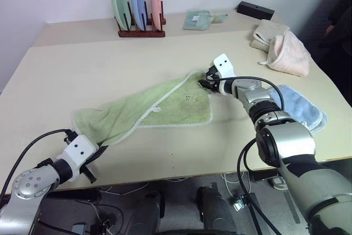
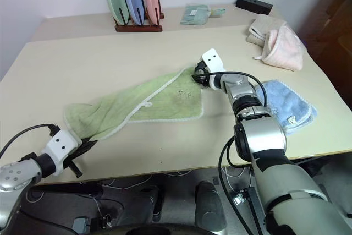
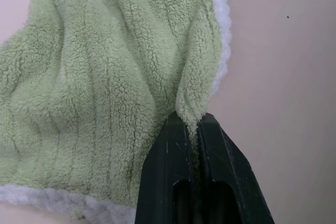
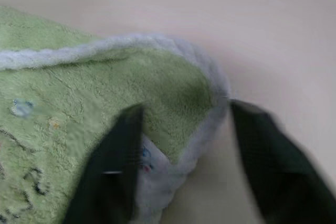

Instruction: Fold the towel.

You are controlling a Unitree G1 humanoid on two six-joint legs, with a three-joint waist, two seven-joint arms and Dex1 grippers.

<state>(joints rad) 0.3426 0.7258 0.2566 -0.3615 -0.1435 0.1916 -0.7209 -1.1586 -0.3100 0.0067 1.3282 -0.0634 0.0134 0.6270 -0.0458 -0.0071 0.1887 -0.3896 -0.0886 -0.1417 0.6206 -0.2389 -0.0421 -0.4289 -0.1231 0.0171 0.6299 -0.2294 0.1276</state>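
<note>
The towel lies stretched across the counter at mid-frame — left pincer clenched on its lower-left corner, right pincer spread wide around its upper-right corner.

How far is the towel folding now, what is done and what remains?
Done: the left gripper is shut on one corner of the green towel. In hand: the right gripper is open around the far corner. Left: the towel lies stretched on the table, no neat fold made.

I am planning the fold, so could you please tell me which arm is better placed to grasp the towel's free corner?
Probably the right: its tool straddles the towel corner, open.
</note>
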